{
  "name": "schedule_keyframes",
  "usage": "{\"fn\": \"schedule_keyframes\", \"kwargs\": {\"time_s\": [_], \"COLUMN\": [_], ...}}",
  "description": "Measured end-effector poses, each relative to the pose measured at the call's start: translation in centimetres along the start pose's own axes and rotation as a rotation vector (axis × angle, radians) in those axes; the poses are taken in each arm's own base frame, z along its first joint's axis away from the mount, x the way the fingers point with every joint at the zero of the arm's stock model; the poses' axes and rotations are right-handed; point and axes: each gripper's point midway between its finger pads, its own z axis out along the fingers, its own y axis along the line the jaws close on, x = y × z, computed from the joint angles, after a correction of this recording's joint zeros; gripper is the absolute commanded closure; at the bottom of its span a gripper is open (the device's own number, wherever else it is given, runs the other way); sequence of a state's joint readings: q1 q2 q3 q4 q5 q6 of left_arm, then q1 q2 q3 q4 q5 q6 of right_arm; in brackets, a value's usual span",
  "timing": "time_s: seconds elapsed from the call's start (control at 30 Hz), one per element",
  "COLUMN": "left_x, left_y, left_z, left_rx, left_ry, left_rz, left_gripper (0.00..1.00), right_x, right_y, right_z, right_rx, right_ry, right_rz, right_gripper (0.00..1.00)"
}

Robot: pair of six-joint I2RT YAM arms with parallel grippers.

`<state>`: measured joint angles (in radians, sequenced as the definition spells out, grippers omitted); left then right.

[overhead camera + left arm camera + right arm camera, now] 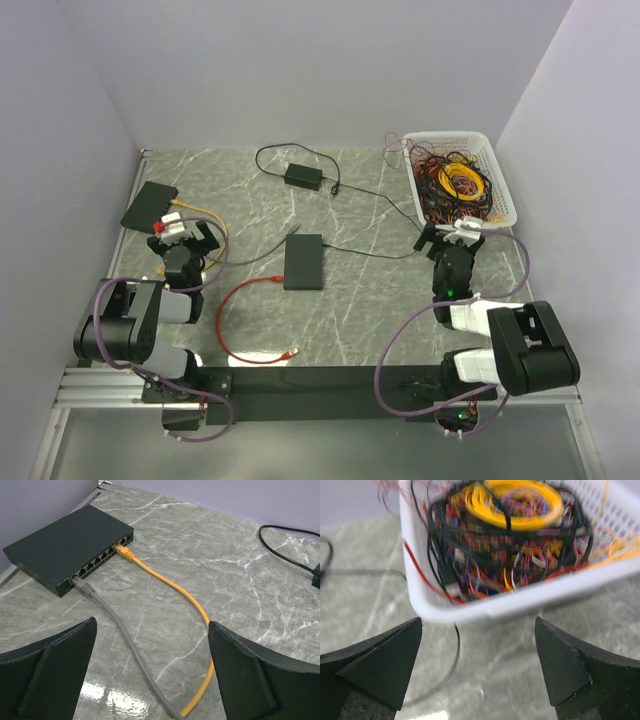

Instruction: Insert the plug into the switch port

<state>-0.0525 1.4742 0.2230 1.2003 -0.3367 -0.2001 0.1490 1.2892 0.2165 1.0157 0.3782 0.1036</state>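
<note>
A black network switch lies at the far left of the table, its port row facing me; it also shows in the top view. A yellow cable and a grey cable are plugged into its ports. My left gripper is open and empty, a short way in front of the switch, above both cables. A red cable lies mid-table, one end plugged into a second flat black box, the other near the front edge. My right gripper is open and empty, in front of the white basket.
The second flat black box lies mid-table with a thin black lead. A black power adapter and its cord lie at the back. The basket at the back right is full of tangled wires. Grey walls close in the table.
</note>
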Motion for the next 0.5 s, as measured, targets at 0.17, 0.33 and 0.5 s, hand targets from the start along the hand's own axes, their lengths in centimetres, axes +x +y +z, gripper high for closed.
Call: {"fn": "schedule_keyframes", "kwargs": {"time_s": [0.17,0.33,0.5], "left_x": [0.0,0.0,0.0], "left_y": [0.0,0.0,0.0], "left_z": [0.0,0.0,0.0], "left_rx": [0.0,-0.001,0.0], "left_ry": [0.0,0.0,0.0], "left_rz": [0.0,0.001,0.001], "left_gripper": [0.04,0.0,0.0], "right_x": [1.3,0.7,0.6], "right_y": [0.3,0.7,0.9], "right_z": [-0.3,-0.2,-0.2], "right_rx": [-0.066,-0.096,-0.111], "right_ry": [0.027,0.005,0.002], "right_rz": [-0.024,-0.018,-0.017], "right_gripper": [0.0,0.0,0.0]}}
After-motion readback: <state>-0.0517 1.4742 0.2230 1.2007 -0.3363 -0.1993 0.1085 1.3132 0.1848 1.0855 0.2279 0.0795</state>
